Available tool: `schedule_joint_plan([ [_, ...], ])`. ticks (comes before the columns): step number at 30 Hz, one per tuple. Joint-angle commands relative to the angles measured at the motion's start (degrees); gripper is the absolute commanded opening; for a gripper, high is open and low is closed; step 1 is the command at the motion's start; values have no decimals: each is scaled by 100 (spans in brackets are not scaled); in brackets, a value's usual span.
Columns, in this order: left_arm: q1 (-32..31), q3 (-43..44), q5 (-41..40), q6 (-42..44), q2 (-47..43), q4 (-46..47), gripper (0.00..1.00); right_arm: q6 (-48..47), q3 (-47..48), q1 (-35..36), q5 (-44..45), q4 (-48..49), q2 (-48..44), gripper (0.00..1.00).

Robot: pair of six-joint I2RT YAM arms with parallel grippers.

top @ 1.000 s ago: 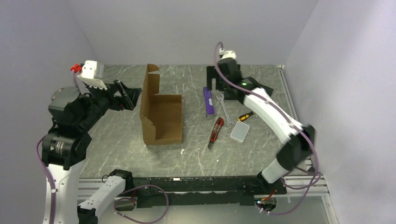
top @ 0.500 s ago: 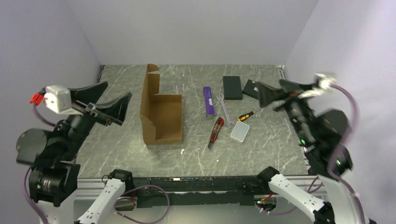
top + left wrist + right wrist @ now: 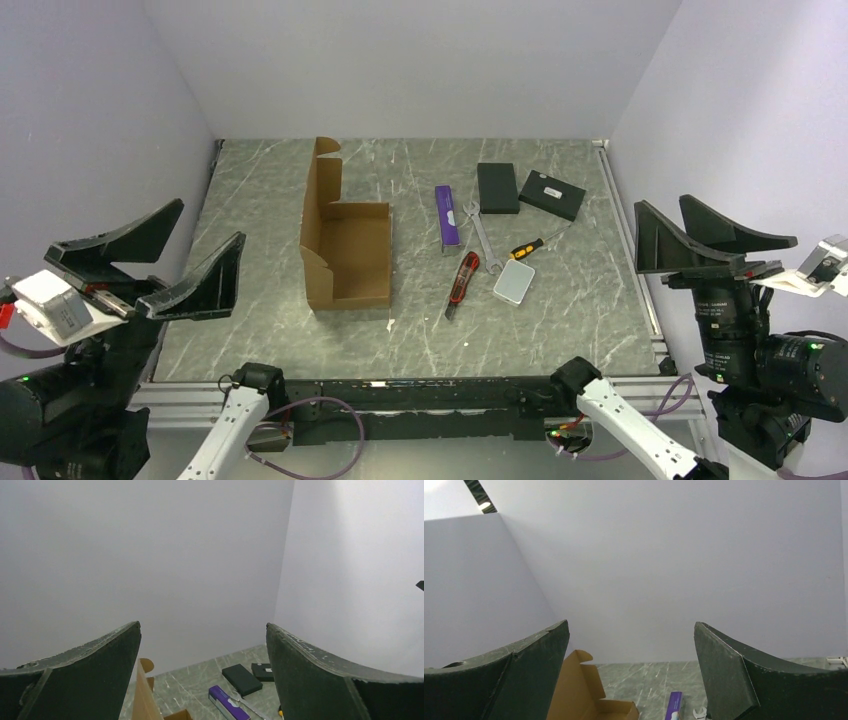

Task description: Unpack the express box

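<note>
The express box (image 3: 345, 250) is seen lying open left of centre on the table (image 3: 260, 200), flap upright. The left gripper (image 3: 210, 220) and right gripper (image 3: 661, 202) are held spread wide, empty, at the table's sides. The red knife (image 3: 462, 282) and what may be a white case (image 3: 514, 283) are shown only from above.

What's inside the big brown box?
Nothing that shows. The express box lies open with its lid standing up, and only bare cardboard floor is visible. A thin strip just behind its near wall may be hidden.
</note>
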Motion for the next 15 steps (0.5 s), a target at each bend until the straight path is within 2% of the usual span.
schedule_joint_plan([
  [1,-38,98,-237,240,-59,138,99,-80,28,1,255,66,-36,100],
  [15,-97,-88,-349,241,-78,229,99,-155,-117,-4,424,191,-252,100],
])
